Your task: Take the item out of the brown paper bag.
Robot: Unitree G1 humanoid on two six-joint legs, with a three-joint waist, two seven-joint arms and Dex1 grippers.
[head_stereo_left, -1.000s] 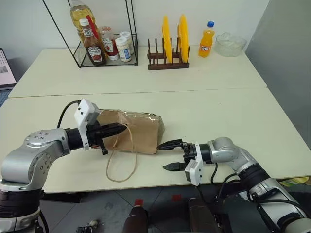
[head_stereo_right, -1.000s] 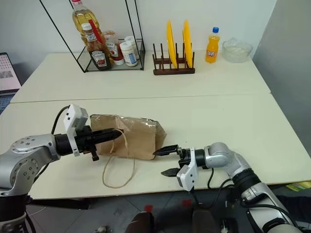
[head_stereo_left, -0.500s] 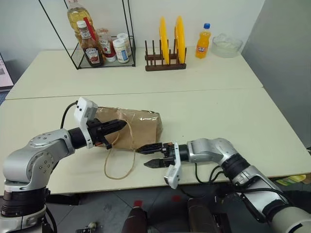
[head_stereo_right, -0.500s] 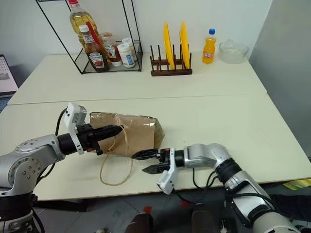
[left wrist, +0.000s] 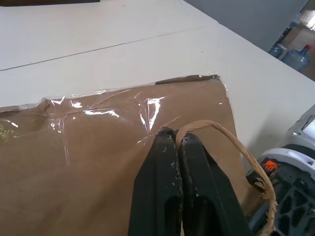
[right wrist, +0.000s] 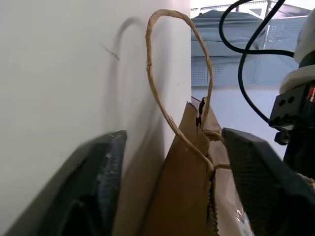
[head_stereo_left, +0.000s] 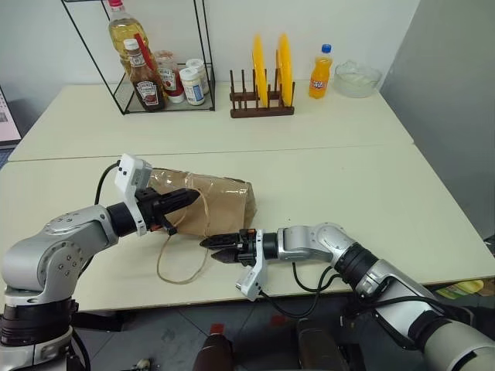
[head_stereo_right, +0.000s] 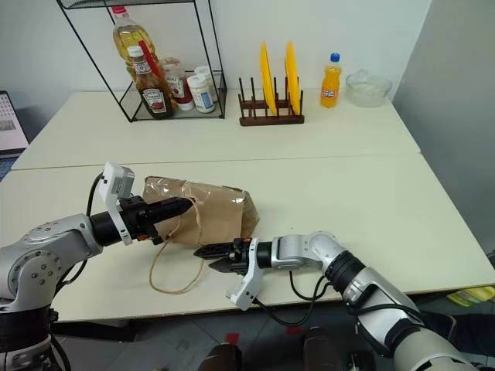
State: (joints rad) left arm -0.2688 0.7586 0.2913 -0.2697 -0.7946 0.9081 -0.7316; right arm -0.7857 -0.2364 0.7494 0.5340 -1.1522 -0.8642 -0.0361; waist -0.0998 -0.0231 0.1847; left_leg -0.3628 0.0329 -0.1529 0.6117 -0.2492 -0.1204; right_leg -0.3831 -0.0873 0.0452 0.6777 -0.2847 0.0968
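bag: brown paper bag (head_stereo_left: 210, 202), creased kraft, lying flat on its side
handles: thin tan string loops
place: left gripper (head_stereo_left: 195, 196) pinches one handle; right gripper (head_stereo_left: 212, 249) at its mouth edge

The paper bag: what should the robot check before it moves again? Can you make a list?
1. Brown paper bag lying flat on the table: ok.
2. Left end effector shut on the upper string handle: ok.
3. Right end effector at the bag's near edge, fingers apart around it: ok.
4. Bag mouth open enough to reach in: cannot tell.
5. Item seen inside: cannot tell.
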